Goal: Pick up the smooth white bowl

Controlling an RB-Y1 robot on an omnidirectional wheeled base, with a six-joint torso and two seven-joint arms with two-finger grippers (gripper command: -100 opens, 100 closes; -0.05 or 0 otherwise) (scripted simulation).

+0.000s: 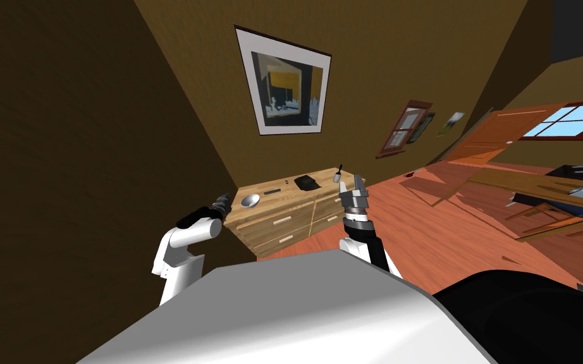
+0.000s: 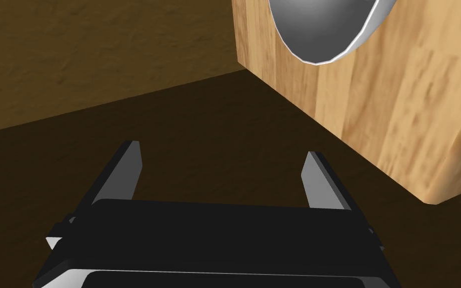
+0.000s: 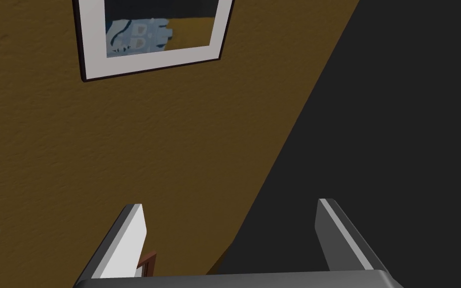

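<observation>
Left gripper (image 2: 222,160), thin grey fingers spread and empty, hovers just off the corner of a light wooden chest of drawers (image 2: 399,100). On its top near that corner sits a shallow round bowl (image 2: 324,25), grey inside, white-rimmed. Likely rigid, light, slick: pinch across the thin rim. Right gripper (image 1: 353,189) raised, fingers apart.

left pincer (image 2: 222,148) gaping; right pincer (image 3: 229,202) raised, gaping

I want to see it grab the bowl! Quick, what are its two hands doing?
Left gripper: open, empty, not touching the bowl.
Right gripper: open, empty.
</observation>
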